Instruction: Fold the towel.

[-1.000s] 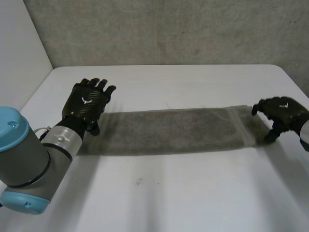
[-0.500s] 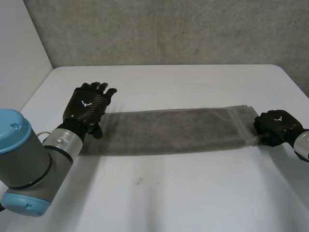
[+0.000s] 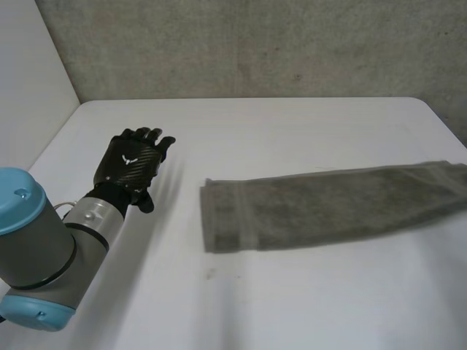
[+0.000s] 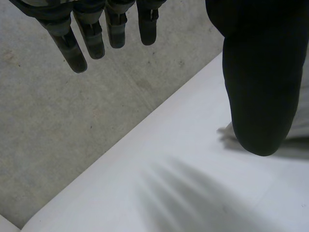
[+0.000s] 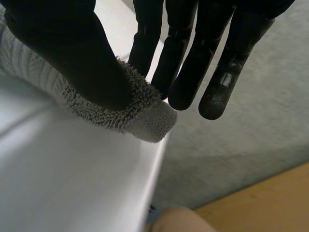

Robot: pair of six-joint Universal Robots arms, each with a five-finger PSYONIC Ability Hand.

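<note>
White counter (image 3: 292, 306) against a grey concrete wall (image 3: 255, 44). A long, narrow grey terry towel (image 3: 321, 204) lies on it, long axis running left to right and angled slightly toward the far right corner. One short end sits near mid-counter; the other reaches the counter's right edge. There the right hand (image 5: 67, 53) pinches it between thumb and straight fingers. The left hand (image 3: 131, 164) is near the left edge, well apart from the towel, fingers straight, holding nothing. Bare counter lies along both long sides of the towel.

The towel (image 3: 321, 204) lies on the table (image 3: 292, 131), well right of the left hand (image 3: 131, 164).
</note>
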